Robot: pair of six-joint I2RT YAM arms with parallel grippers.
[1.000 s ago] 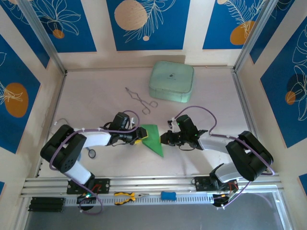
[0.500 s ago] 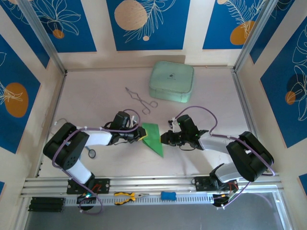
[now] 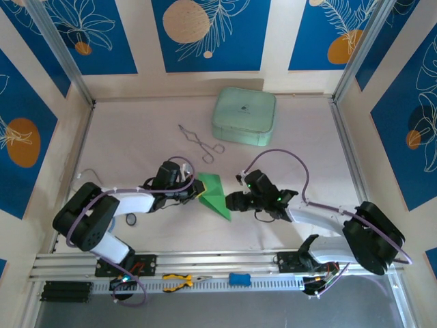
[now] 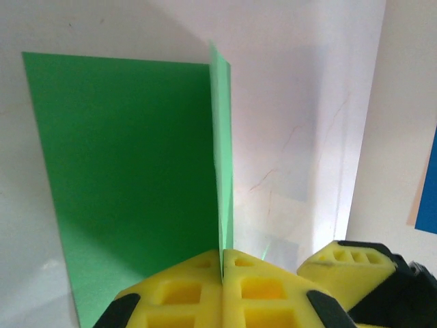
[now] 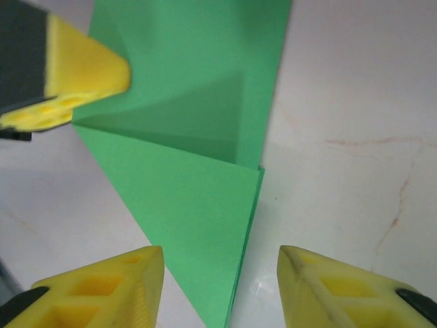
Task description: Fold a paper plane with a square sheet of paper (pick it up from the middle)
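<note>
My left fingers (image 3: 197, 193) are pressed together on the bright green square sheet of paper (image 3: 214, 195), which is already partly folded and sits in the middle of the pale worktop (image 3: 136, 150), between my two arms. From my left wrist I see the yellow pads of the left fingers (image 4: 222, 258) meeting with no gap. A thin flap of the green paper (image 4: 130, 171) stands up on edge, pinched right between them. The rest of the sheet spreads flat over the worktop to the left of that flap. My right fingers (image 3: 231, 200) stand apart and grip nothing. From my right wrist the two yellow tips of the right fingers (image 5: 218, 256) sit either side of the paper's pointed near end. The sheet (image 5: 191, 184) shows a diagonal crease there, with a triangular layer folded over it. One yellow tip of my left fingers (image 5: 75, 75) shows at the upper left of that view, at the paper's far side edge. In the overhead view the paper's narrow point aims toward the near edge of the worktop. Its wider end rises a little by my left fingers. Farther back lies a pale mint-green rounded case (image 3: 244, 116), well apart from the paper. A pair of thin metal scissor-handled tongs (image 3: 198, 142) lies between the case and my left arm.
</note>
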